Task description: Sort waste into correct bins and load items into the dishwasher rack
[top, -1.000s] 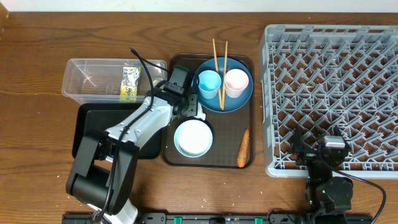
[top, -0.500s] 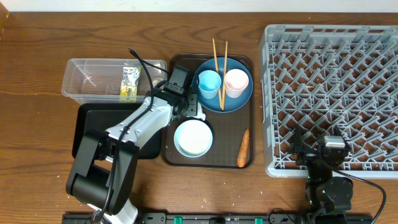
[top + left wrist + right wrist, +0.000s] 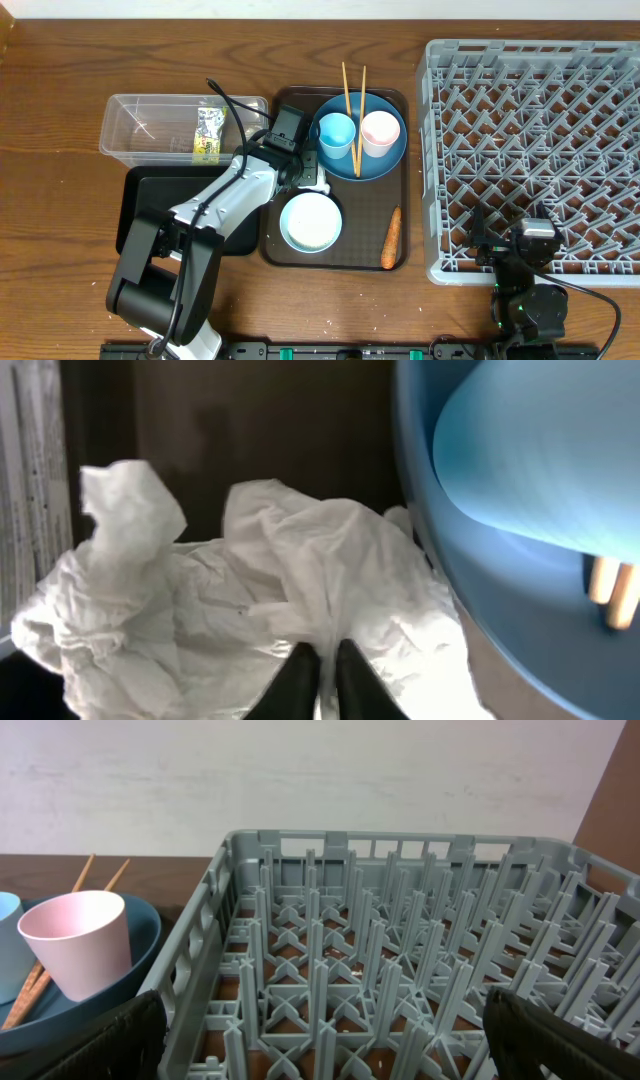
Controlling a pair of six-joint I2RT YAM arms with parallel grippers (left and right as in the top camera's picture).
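My left gripper (image 3: 322, 660) is shut on the crumpled white tissue (image 3: 250, 590), which lies on the brown serving tray beside the blue plate (image 3: 480, 590). From overhead the gripper (image 3: 306, 172) sits left of the plate (image 3: 388, 160), with a bit of tissue (image 3: 318, 181) showing. The plate holds the light blue cup (image 3: 336, 133), the pink cup (image 3: 380, 131) and two chopsticks (image 3: 353, 110). The white-blue bowl (image 3: 310, 221) and the carrot (image 3: 391, 237) lie on the tray. The green-yellow wrapper (image 3: 208, 134) is in the clear tub (image 3: 140, 125). My right gripper (image 3: 325, 1020) is open at the grey rack (image 3: 400, 950).
The black tray (image 3: 145, 205) lies below the clear tub, partly under my left arm. The brown serving tray (image 3: 355, 255) sits between the bins and the rack (image 3: 540, 140). The pink cup (image 3: 75, 940) and chopsticks (image 3: 60, 935) show in the right wrist view.
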